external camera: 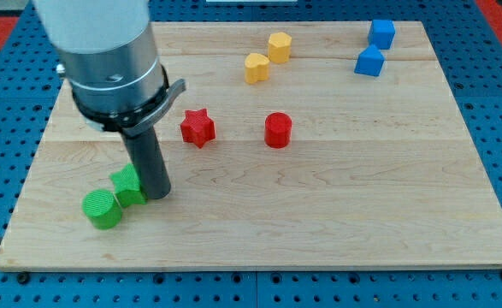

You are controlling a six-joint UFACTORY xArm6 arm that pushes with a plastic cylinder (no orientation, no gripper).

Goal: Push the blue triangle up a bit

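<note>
My tip (156, 193) is a plain rod with no jaws, touching the green block (129, 186). The blue triangle (369, 62) sits well apart from my tip, toward the view's top right.

Pale wood board (336, 205), smooth, grain running across, faint satin sheen. My rod's matt black down to my tip (157, 196), under a brushed grey metal collar (105, 43), upper left. The green cylinder (103, 210) looks like matt plastic.
</note>
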